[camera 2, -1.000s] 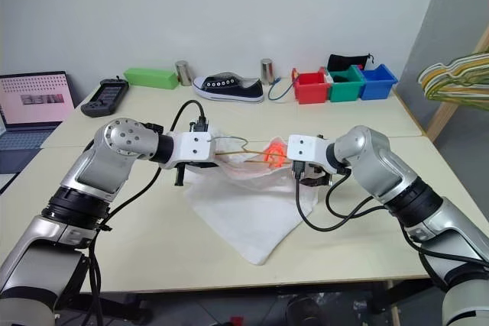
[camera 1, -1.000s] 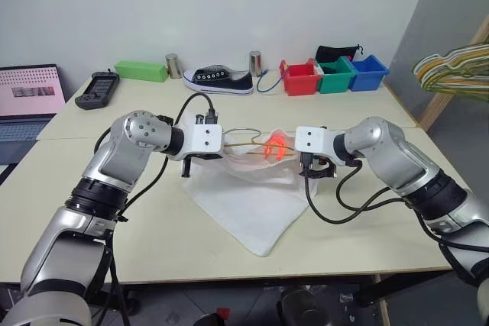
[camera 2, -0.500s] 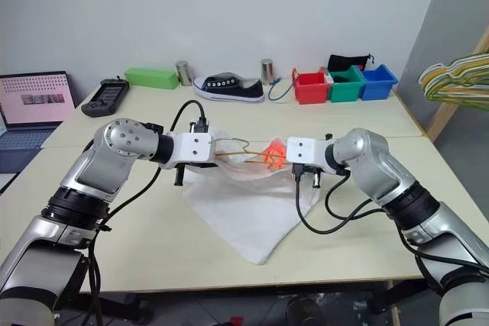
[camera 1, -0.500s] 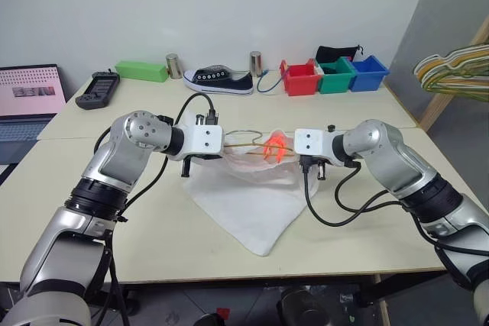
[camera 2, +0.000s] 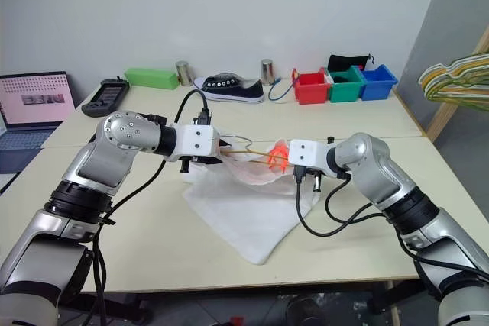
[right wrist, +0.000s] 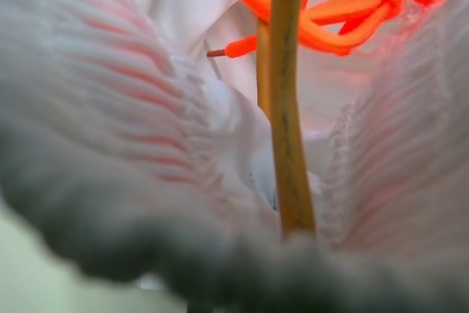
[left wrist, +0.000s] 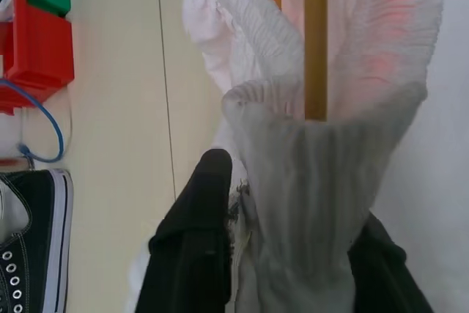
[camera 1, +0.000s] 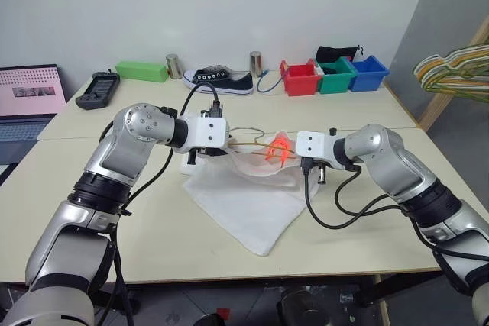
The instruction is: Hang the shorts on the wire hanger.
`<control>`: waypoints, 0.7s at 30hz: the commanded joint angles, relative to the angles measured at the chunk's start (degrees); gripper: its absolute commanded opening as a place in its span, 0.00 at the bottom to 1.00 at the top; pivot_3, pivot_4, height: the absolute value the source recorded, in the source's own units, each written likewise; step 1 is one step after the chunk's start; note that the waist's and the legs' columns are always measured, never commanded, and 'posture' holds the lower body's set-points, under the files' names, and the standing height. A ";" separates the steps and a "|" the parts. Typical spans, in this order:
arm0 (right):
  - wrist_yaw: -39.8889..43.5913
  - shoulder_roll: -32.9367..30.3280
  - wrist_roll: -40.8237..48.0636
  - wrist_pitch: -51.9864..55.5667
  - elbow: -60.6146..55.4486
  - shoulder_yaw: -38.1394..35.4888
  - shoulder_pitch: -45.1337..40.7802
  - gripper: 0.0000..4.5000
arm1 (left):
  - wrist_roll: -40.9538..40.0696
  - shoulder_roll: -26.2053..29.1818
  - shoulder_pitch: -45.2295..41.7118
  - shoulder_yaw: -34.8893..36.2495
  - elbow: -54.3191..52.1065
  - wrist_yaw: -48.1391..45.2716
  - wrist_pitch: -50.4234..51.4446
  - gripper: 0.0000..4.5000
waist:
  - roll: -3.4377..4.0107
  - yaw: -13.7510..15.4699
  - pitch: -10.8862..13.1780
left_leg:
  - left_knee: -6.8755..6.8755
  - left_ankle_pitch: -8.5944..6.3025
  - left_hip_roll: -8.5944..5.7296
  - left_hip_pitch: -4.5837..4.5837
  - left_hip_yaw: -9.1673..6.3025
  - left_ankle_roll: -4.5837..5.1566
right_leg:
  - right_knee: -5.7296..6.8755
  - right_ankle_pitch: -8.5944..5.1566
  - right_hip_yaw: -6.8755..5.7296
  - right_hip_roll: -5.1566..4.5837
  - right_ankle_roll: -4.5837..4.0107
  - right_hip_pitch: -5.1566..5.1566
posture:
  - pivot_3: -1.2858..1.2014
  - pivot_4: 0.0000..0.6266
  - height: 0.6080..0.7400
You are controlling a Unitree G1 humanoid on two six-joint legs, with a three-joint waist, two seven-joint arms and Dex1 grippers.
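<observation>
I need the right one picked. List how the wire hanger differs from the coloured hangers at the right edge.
The wire hanger is thin and tan; the coloured hangers are thicker and multicoloured. The wire hanger is single, inside the waistband of the shorts; the coloured hangers are bunched beyond the right side of the table. Both are clothes hangers.

- We see the head views evenly and brightly lit, with soft light from above and no hard glare on the table (camera 1: pixel 153 242).
- We find only faint, diffuse shadows beneath the arms and under the shorts (camera 1: pixel 252 208).
- We note both head views are sharp from the near table edge to the back wall, with little bending at the edges.
- In the left wrist view the fabric is fairly crisp, while the black fingers (left wrist: pixel 198 247) sit slightly soft.
- In the right wrist view the waistband close to the lens is heavily blurred and dark along the lower part; the wire hanger (right wrist: pixel 289 108) and orange cord (right wrist: pixel 322 23) are clearer.
</observation>
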 commanded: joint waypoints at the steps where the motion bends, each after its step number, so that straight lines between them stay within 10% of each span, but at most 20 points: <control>1: -0.21 0.39 2.01 5.26 -4.72 -4.29 1.55 0.00 | -2.39 2.21 -1.58 3.90 -0.61 -0.41 0.78 0.51 | 0.00 0.00 0.00 | 0.00 0.00 0.00 0.00 0.00 0.00 | 0.00 0.00 0.00 0.00 0.00 0.00 | 0.41 0.02 1.00; 11: -6.87 6.06 7.26 26.45 -16.89 -11.82 10.59 0.00 | -8.03 4.09 -4.32 9.70 -2.11 -0.32 7.84 0.99 | -0.04 0.23 -0.03 | 0.05 0.01 -0.01 0.00 -0.06 0.00 | 0.01 -0.01 -0.03 0.00 0.02 0.05 | 0.41 0.01 1.00; 21: -27.93 35.47 6.65 58.03 -27.19 -40.03 15.71 0.00 | -18.33 -4.23 0.62 13.88 -13.15 6.53 23.05 0.99 | 0.02 0.31 -0.50 | 0.06 0.05 0.06 0.04 -0.17 -0.08 | 0.12 0.01 -0.02 0.11 -0.01 0.07 | 0.38 0.01 1.00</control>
